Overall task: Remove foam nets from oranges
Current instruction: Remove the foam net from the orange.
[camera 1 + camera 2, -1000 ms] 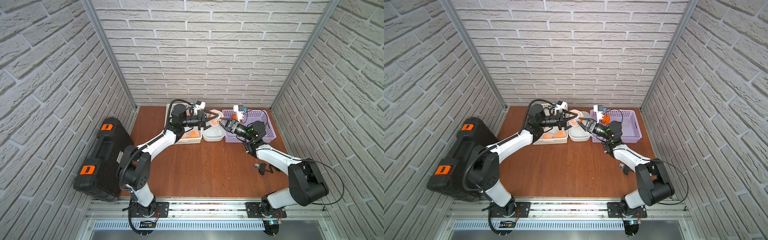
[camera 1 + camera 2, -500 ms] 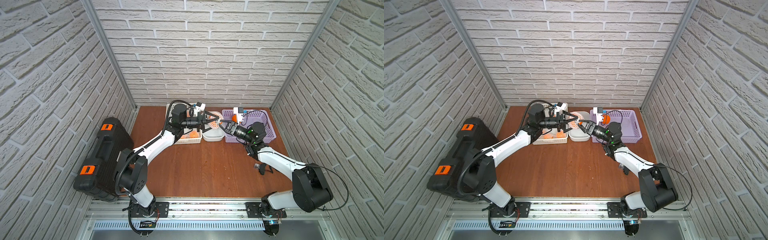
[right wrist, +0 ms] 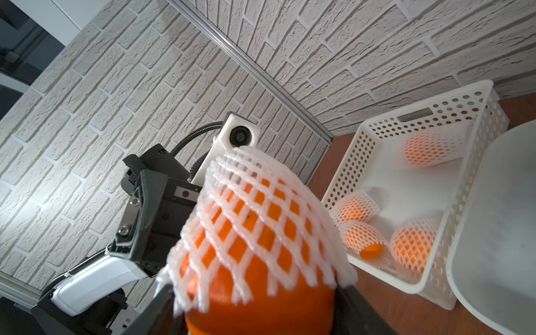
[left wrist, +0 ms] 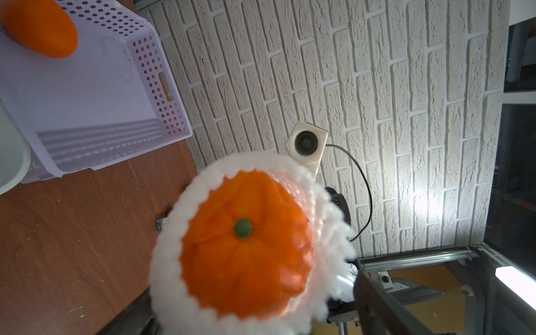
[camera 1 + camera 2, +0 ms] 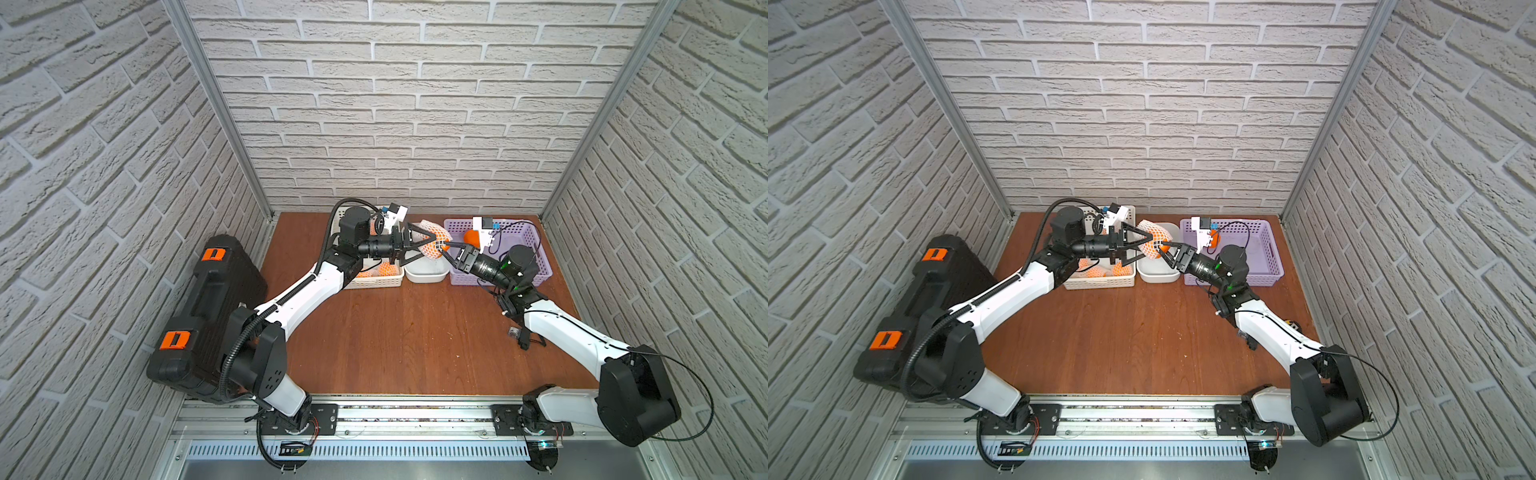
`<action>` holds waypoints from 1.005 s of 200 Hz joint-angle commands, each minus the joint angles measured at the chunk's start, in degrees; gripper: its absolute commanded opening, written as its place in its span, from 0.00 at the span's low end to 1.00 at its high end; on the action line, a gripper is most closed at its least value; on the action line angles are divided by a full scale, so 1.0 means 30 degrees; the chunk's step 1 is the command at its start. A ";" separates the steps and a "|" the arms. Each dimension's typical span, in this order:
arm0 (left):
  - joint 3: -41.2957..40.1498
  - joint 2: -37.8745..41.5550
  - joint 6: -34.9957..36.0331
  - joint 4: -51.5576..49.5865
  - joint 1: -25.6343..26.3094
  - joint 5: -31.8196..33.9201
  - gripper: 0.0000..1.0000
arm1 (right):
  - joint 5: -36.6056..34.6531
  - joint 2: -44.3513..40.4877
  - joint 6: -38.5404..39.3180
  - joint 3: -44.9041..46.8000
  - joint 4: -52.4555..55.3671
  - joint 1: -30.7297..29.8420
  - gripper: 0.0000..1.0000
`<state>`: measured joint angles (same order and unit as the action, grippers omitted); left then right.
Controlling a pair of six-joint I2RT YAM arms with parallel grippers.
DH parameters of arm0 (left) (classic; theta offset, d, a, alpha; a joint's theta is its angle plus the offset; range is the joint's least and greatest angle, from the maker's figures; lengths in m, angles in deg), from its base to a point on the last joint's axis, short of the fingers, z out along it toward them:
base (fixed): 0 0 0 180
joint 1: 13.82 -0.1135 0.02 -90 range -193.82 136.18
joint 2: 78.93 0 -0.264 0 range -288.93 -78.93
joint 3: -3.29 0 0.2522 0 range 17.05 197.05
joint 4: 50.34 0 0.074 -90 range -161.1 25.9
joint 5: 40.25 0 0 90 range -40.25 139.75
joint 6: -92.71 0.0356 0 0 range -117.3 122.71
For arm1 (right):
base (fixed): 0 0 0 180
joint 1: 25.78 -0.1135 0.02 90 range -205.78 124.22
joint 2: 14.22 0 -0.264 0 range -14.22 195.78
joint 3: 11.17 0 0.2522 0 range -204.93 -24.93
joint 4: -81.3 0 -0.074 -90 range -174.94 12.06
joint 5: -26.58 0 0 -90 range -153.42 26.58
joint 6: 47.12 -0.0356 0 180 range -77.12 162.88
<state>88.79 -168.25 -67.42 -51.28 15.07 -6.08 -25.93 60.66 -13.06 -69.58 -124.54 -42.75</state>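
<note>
Over the brown wooden tabletop, within white brick walls, my right gripper is pinching the netted orange; my left gripper is standing spread.

Both your top views are evenly bright and sharp, with soft shadows. In the wrist views, glare whitens the wall and the close net is blurred at its edge.

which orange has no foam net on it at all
The lone orange in the purple basket: its skin is fully bare. The four oranges in the white basket are netted, and the raised orange wears a net over one end.
</note>
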 commanded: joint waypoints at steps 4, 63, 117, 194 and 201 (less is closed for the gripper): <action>0.0848 0.0922 0.2573 -0.2275 -0.0109 0.0920 0.97 | -0.0234 -0.0434 0.0740 0.0141 0.0743 0.0019 0.44; 0.1021 0.0901 0.3234 -0.3055 0.0004 0.1602 0.86 | 0.0187 -0.0199 0.1366 -0.0484 0.2022 -0.0374 0.44; 0.1369 0.1025 0.4245 -0.4262 0.0127 0.2175 0.63 | 0.0275 -0.0081 0.1795 -0.0800 0.2621 -0.0857 0.43; 0.1697 0.1179 0.5034 -0.5012 0.0177 0.3205 0.24 | 0.0091 -0.0803 0.2706 -0.0969 0.4205 -0.1049 0.43; 0.1722 0.1230 0.5091 -0.5084 0.0155 0.3377 0.21 | 0.0038 -0.0921 0.2781 -0.0993 0.4401 -0.1048 0.43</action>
<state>91.26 -166.50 -54.07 -68.74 15.07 3.01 -28.40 60.26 -7.18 -71.02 -113.00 -44.32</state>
